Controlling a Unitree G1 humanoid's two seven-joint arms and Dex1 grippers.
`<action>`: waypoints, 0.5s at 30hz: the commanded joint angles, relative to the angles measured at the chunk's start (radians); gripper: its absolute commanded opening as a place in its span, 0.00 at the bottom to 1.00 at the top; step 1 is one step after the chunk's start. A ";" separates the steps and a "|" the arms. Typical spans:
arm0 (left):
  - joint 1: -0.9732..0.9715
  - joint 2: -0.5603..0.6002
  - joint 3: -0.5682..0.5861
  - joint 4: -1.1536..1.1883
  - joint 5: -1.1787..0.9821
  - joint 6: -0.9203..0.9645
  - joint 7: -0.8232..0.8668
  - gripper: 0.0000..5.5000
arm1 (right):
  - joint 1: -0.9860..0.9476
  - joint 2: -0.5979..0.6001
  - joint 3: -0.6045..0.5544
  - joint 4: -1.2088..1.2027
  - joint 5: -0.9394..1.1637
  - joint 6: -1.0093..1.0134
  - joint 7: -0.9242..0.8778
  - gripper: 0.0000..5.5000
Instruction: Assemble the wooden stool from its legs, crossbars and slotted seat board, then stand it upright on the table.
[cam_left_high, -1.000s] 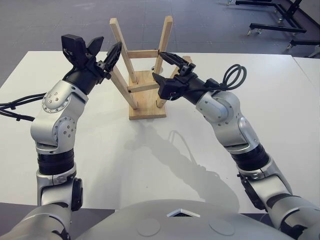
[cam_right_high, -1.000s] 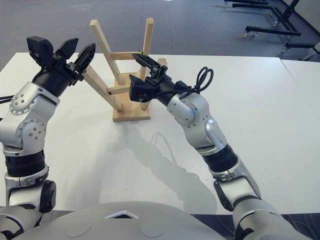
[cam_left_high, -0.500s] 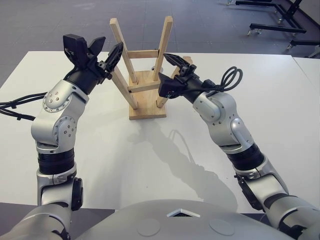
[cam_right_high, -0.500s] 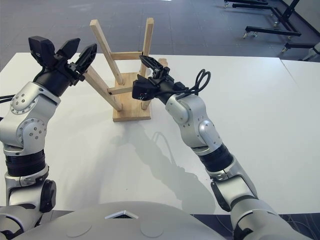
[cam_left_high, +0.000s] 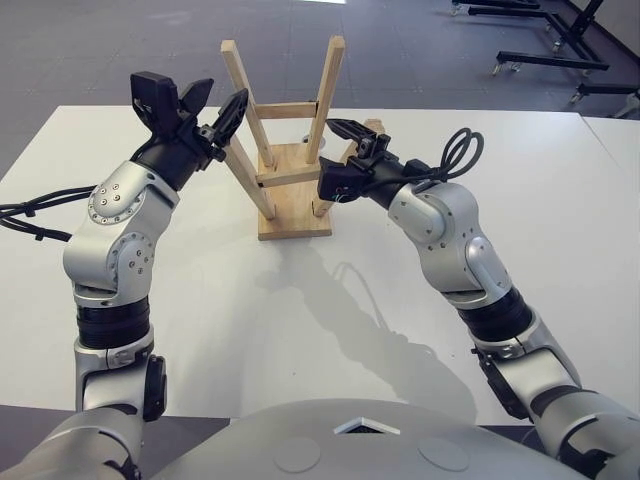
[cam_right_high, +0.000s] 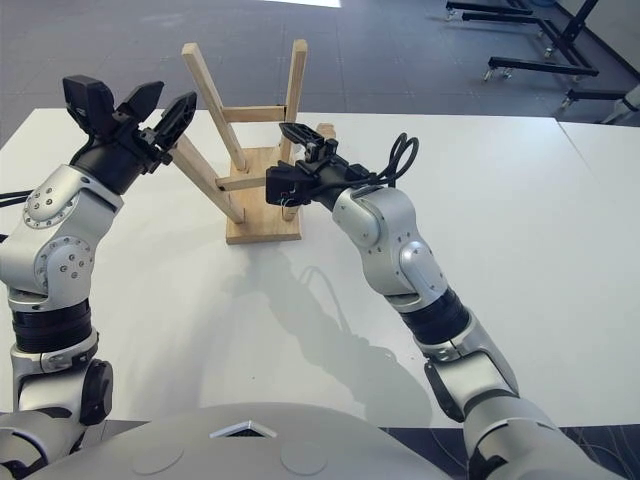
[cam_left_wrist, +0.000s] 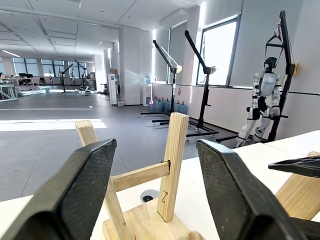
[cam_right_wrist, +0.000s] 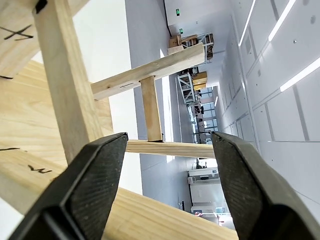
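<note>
Grey workshop floor (cam_left_high: 120, 50) fills the top of the frame behind a wide white table (cam_left_high: 560, 200), which takes up the middle. At the far left edge, a bundle of black cables (cam_left_high: 30, 210) trails off the left arm. Up from it, in the upper left, the left claw (cam_left_high: 226, 90) hangs with its two black fingers (cam_left_wrist: 75, 200) spread apart, gripping nothing. It sits right at the top end of the near left leg (cam_left_high: 248, 180), a pale wooden bar leaning towards that arm; whether it touches the wood cannot be told.

At upper centre, the light wooden stool (cam_left_high: 290, 175) is upside down. Its oblong slotted seat board (cam_left_high: 295, 222) lies flat on the table and its legs point upward. The two far legs (cam_left_high: 327, 90) rise highest, joined near the top by a short wooden crossbar (cam_left_high: 285, 108). A second crossbar (cam_left_high: 290, 176) runs lower down, between the near left leg and the near right leg.

Just right of centre, the right claw (cam_left_high: 326, 155) is at the near right leg (cam_left_high: 322, 205), fingers (cam_right_wrist: 85, 200) wide apart and clamped on nothing. In the right wrist view, a leg and a crossbar (cam_right_wrist: 170, 148) lie close in front of the open gap. A looped black cable (cam_left_high: 462, 150) stands up from that forearm. Black wheeled metal frames (cam_left_high: 545, 55) stand on the floor in the upper right corner.
</note>
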 joint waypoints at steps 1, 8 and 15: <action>0.025 -0.013 -0.016 0.022 0.012 0.040 0.006 0.53 | 0.061 -0.009 0.046 0.044 0.006 0.028 0.075 0.56; 0.031 -0.020 -0.011 0.017 0.012 0.041 0.010 0.53 | 0.055 0.000 0.071 0.068 0.014 0.050 0.127 0.56; 0.037 -0.026 -0.012 0.012 0.011 0.038 0.014 0.53 | 0.050 -0.025 0.102 0.096 0.013 0.052 0.195 0.56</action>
